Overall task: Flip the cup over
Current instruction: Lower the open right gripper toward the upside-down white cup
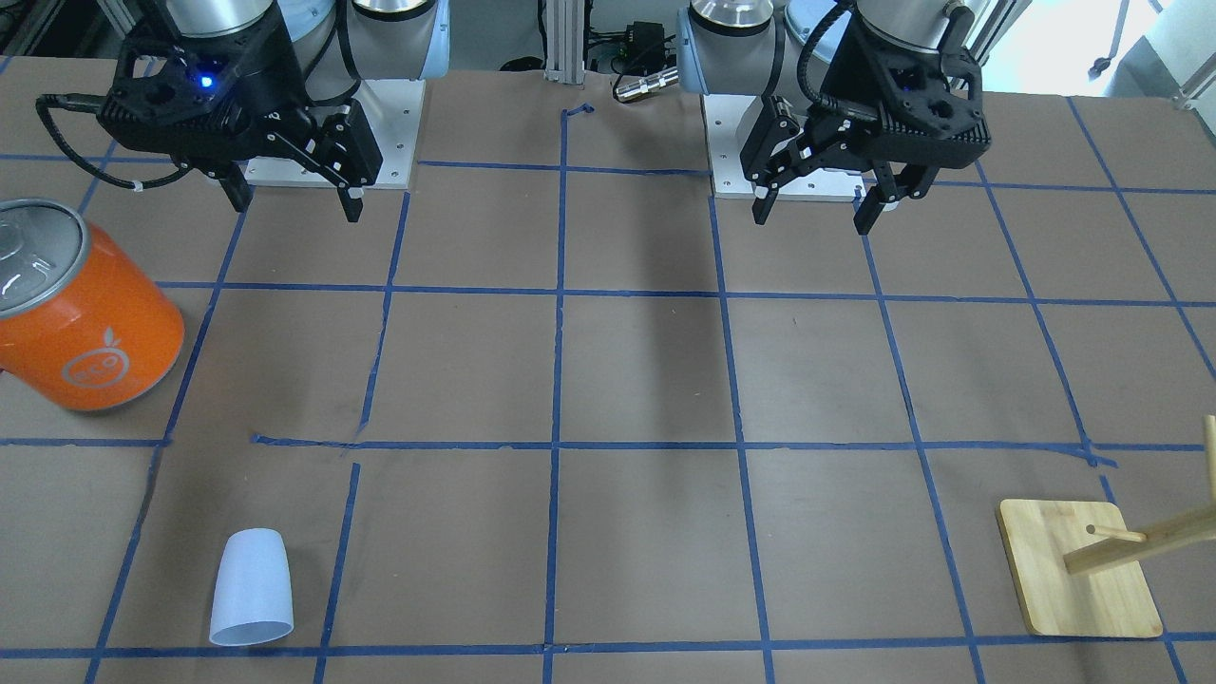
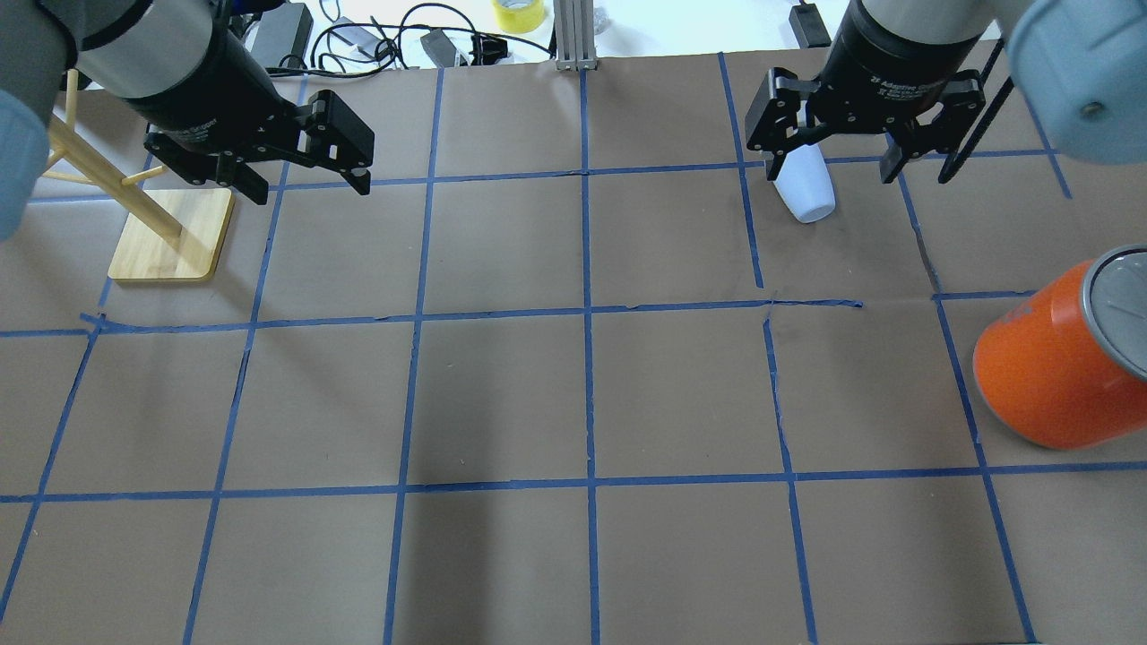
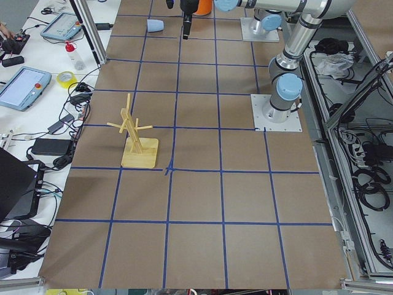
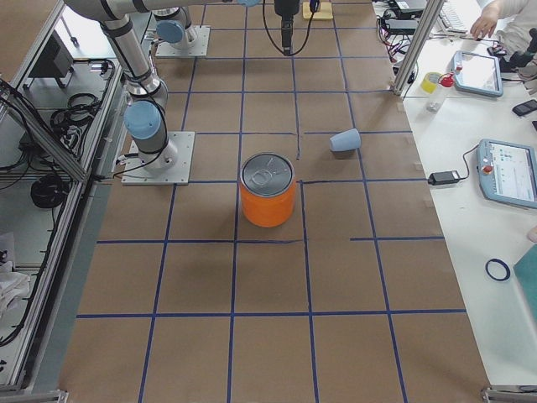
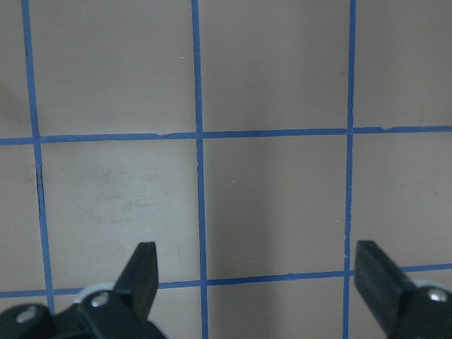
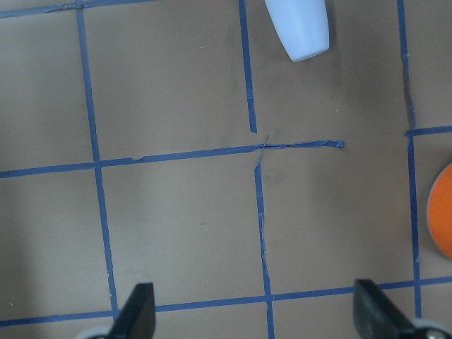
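Silver-grey tubular arms (image 3: 302,34) bear pale blue joint caps (image 3: 287,90), black cables (image 1: 66,100), a black angular left gripper (image 1: 812,217) and matching right gripper (image 1: 295,207)

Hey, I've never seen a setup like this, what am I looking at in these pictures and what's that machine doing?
Two robot arms stand at a taped brown table. One picture faces them, one looks over their shoulders, two look from the table's ends, two from the wrists. The left pincer and right pincer hang open, holding nothing. On the table: a pale cup lying on its side, an orange can and a wooden rack.
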`<state>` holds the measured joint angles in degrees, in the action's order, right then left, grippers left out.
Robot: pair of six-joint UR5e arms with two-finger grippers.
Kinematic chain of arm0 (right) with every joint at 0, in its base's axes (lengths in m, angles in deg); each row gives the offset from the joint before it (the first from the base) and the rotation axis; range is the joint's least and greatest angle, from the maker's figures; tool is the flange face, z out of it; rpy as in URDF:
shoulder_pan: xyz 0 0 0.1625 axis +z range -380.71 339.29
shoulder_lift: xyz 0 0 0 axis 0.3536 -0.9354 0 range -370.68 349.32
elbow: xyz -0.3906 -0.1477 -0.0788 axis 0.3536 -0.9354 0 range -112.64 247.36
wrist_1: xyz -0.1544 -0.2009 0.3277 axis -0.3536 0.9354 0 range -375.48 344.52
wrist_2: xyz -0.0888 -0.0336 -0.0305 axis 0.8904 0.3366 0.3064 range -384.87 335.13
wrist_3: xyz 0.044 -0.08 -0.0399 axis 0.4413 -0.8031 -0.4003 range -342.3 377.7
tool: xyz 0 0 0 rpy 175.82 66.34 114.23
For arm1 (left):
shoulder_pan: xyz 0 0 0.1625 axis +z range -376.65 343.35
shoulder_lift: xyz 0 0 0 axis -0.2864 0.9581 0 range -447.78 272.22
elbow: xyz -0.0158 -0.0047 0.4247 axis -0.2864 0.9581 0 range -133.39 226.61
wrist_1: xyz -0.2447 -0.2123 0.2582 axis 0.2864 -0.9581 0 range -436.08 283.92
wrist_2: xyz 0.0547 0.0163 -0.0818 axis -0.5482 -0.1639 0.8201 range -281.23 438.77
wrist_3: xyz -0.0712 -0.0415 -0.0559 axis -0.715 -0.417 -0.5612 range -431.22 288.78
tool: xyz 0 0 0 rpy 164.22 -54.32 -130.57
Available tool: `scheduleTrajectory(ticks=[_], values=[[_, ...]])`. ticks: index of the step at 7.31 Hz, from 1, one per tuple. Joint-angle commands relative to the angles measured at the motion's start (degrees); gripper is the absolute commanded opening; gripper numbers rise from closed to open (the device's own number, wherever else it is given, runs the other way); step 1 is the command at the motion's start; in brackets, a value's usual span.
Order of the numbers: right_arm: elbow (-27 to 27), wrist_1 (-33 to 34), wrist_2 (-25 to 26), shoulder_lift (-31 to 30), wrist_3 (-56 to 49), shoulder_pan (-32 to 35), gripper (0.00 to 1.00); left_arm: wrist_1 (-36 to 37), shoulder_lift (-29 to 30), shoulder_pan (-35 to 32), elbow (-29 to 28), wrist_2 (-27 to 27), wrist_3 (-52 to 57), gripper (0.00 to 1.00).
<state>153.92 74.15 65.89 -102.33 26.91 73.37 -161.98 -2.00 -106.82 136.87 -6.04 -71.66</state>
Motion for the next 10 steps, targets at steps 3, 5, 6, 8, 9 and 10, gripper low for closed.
scheduleTrajectory(ticks=[3,5,6,8,9,10], values=[[0.19,-3.41,0.13,2.07,-0.24,-1.86,1.00,0.03,0.00,0.00,0.00,0.09,0.00,1.00],[0.11,-2.45,-0.66,5.15,-5.29,-8.26,1.00,0.03,0.00,0.00,0.00,0.09,0.00,1.00],[0.10,2.34,-0.66,7.86,-10.56,-10.47,1.00,0.03,0.00,0.00,-0.09,0.09,0.00,1.00],[0.19,15.59,-0.75,15.58,-15.88,-10.76,1.00,0.03,0.00,0.00,-0.09,0.09,0.00,1.00],[0.37,20.10,-0.75,19.54,-15.88,-10.76,1.00,0.03,0.00,0.00,-0.09,0.09,0.00,1.00],[1.41,25.71,-0.84,22.10,-15.97,-10.76,1.00,0.03,0.00,0.09,-0.09,0.00,0.00,1.00]])
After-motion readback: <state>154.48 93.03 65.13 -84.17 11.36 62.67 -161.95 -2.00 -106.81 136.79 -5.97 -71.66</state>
